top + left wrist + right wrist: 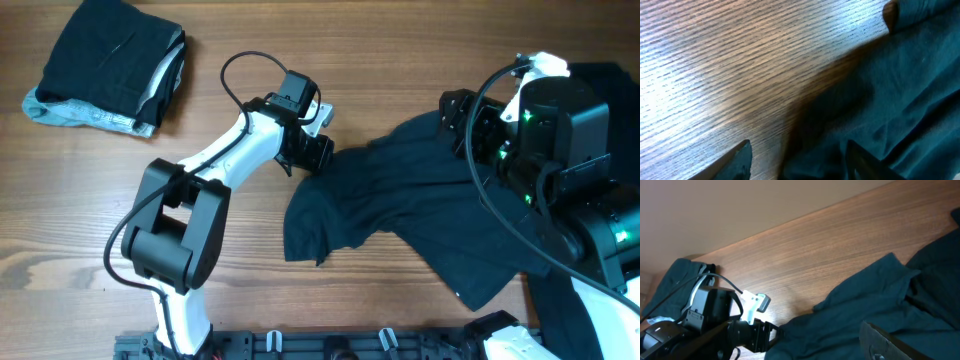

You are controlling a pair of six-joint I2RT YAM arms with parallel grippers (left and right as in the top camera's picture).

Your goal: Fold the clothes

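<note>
The wooden surface (400, 40) carries a dark T-shirt (400, 210), rumpled and unfolded, right of centre, with one sleeve pointing toward the near edge. Well apart from it, in the top-left corner, sits a folded pile (110, 70) of dark cloth on a pale grey-blue piece. More dark cloth (605, 80) shows at the right edge, mostly hidden under the right arm.

The left hand (308, 152) is at the shirt's left edge. Its wrist view shows its two fingers (740, 160) apart and low over the wood, with the hem lying between them. The step in hand looks like taking hold of that edge to spread the shirt flat. To do it well, the fingers should straddle the hem alone, close firmly, then lift only a little and drag slowly. That way the cloth slides out flat rather than bunching.

The right hand (458, 108) hovers at the shirt's upper right part. Only one of its fingers (882, 340) enters its own view, so I cannot tell whether it is apart or together. How many layers lie at the hem, and whether there is a chest logo, cannot be made out.
</note>
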